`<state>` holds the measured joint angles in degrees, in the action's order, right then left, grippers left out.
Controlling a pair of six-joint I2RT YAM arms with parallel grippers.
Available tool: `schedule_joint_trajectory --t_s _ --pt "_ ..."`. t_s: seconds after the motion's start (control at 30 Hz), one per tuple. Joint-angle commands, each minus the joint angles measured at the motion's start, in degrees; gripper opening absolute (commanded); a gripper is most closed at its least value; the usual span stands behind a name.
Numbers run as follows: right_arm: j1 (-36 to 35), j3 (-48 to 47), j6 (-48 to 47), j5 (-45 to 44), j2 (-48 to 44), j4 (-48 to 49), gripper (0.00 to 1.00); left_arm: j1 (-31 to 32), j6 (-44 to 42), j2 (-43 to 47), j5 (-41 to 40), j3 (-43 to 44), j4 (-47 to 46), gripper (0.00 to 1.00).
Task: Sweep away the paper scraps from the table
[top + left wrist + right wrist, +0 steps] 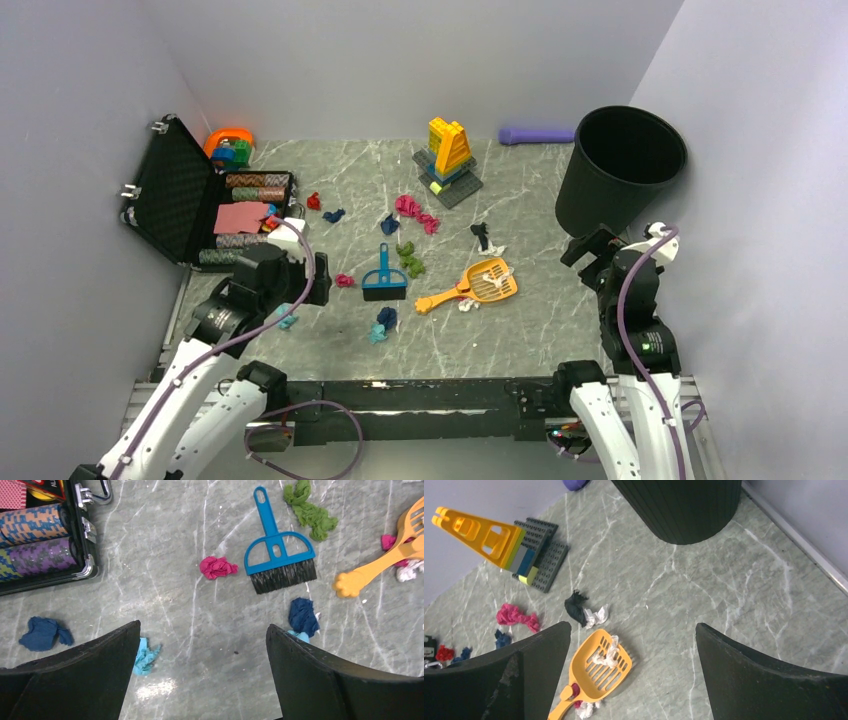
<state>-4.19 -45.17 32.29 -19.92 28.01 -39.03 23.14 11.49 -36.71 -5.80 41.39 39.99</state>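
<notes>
Paper scraps (410, 207): small crumpled coloured wads, band running left-right across grey-green marbled table (560, 330) (each one shapeless).
Left gripper (202, 627): spread, empty.
Right gripper (632, 625): spread, empty.

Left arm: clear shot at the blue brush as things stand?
Probably yes. The left gripper is open above the table, and the blue brush lies flat just ahead, handle unobstructed. Pink, green and dark blue scraps sit near it, apart.
</notes>
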Motion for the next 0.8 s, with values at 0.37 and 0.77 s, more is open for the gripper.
schedule_joint_trajectory --t_s 0.37,0.77 --pt "0.0 -2.4 3.2 9.4 5.6 2.6 1.00 13.7 15.6 -25.2 -9.8 8.9 -17.6 0.98" --pt "0.0 -4.4 2.4 8.1 6.2 2.0 0.99 17.8 18.6 -51.8 -17.4 19.2 -22.5 0.78"
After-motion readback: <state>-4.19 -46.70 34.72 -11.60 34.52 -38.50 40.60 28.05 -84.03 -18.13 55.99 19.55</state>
